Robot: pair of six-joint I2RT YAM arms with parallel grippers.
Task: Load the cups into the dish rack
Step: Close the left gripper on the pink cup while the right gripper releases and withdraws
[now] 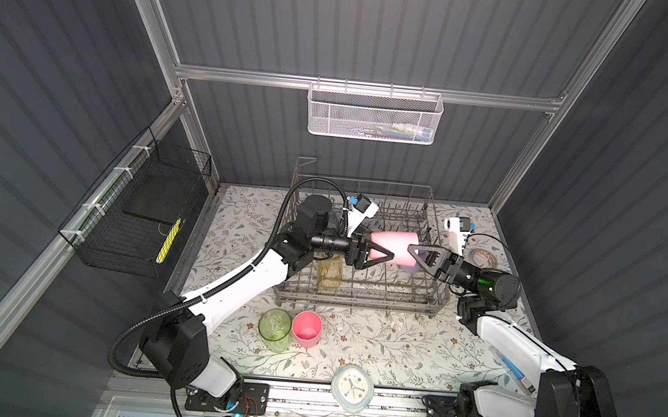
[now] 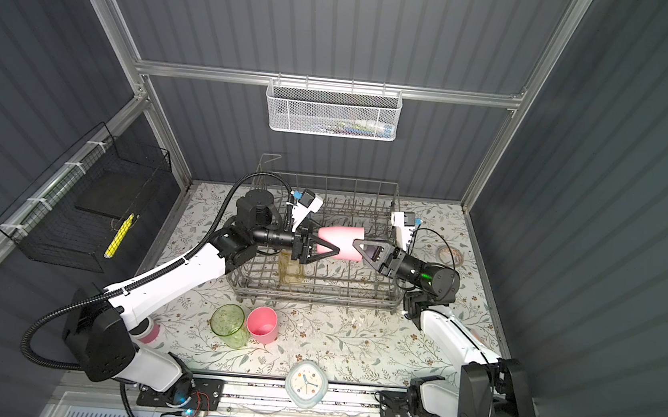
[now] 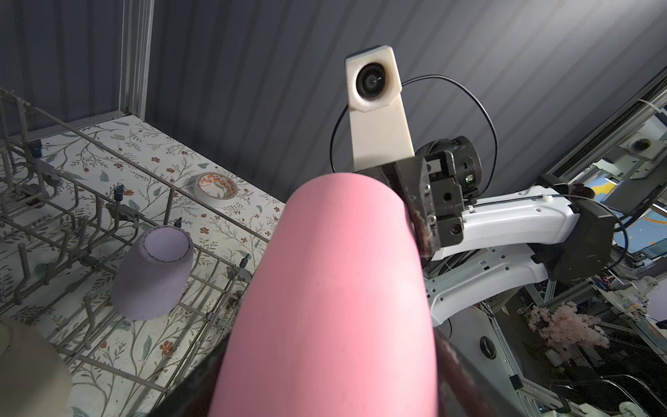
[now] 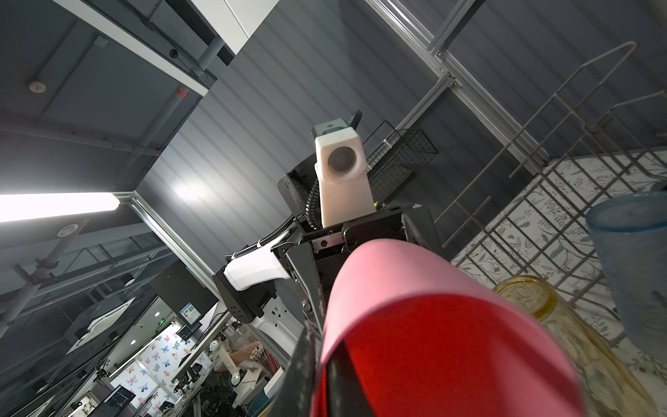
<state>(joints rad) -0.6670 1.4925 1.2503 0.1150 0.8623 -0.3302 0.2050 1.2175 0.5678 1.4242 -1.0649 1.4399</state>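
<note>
The opaque pink plastic tumbler (image 1: 397, 245) hangs sideways above the grey wire dish rack (image 1: 357, 299). The right tool (image 1: 413, 252) pinches its rim wall. The left tool (image 1: 383, 247) straddles its closed end (contact unclear). It is probably light, stiff and slick, so best gripped across the body.

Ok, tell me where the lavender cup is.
In a top view the lavender cup sits upside down at the dish rack's right edge, under the right hand that holds the pink cup.
</note>
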